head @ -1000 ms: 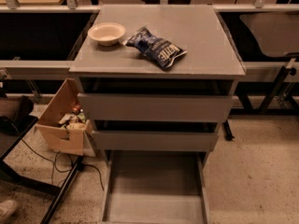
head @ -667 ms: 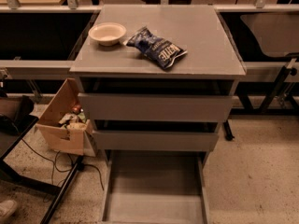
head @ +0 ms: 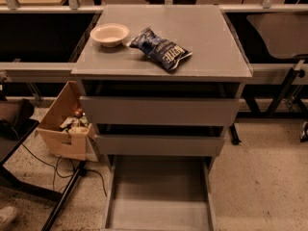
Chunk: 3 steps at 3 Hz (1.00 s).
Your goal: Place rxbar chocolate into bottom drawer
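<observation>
**Bottom drawer out, gripper out of frame**

Nearest us, at 6 o'clock, the bottom drawer point(head: 159, 208) stands pulled out, showing a flat grey floor and low side walls. Above it the middle drawer front point(head: 159, 145) and the top drawer front point(head: 159, 111) show only plain grey panels. At 9 o'clock, on the speckled floor, an open cardboard box point(head: 62, 129) sits against the cabinet's left side. Farther back, on the cabinet top point(head: 211, 32), a dark blue chip bag point(head: 161, 49) lies near the centre, with a pale bowl point(head: 109, 34) just beside it toward 9 o'clock. The rxbar chocolate we cannot find in this view. The gripper is outside the view — it is shut, but whether it is holding anything we cannot tell.
</observation>
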Motion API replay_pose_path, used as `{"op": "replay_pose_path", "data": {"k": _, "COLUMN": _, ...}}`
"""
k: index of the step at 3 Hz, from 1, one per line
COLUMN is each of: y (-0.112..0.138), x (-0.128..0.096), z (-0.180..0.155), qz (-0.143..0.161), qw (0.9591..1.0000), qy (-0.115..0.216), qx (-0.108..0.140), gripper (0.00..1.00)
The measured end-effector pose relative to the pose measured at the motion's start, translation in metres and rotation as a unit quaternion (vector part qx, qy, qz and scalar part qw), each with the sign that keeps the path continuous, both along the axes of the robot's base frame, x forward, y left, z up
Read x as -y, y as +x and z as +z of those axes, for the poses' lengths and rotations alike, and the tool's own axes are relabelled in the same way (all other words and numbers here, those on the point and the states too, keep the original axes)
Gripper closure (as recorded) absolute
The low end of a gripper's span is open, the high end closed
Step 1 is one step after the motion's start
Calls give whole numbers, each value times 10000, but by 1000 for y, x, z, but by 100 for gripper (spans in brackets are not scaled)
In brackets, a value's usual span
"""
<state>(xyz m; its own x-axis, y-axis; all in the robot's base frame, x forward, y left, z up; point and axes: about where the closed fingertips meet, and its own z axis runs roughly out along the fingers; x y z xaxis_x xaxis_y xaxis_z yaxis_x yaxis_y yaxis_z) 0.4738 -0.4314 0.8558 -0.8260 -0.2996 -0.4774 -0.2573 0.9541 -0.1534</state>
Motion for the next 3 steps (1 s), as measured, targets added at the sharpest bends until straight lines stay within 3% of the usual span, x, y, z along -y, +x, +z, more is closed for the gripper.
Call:
{"op": "replay_pose_path", "data": {"k": 1, "y": -9, "x": -30, "z": -60, "qz": 93, "qw": 9982, "qy": 293, "qx": -521, "gripper": 100}}
{"op": "replay_pose_path", "data": {"k": 2, "y": -34, "x": -91, "z": -158, "qz": 351, "qw": 9886, "qy": 862, "qx": -1187, "gripper": 100}}
{"op": "replay_pose_path", "data": {"k": 3, "y": -45, "x": -169, "z": -237, "qz": 778, "qw": 9743, "qy": 1437, "qx": -1549, "gripper": 100}}
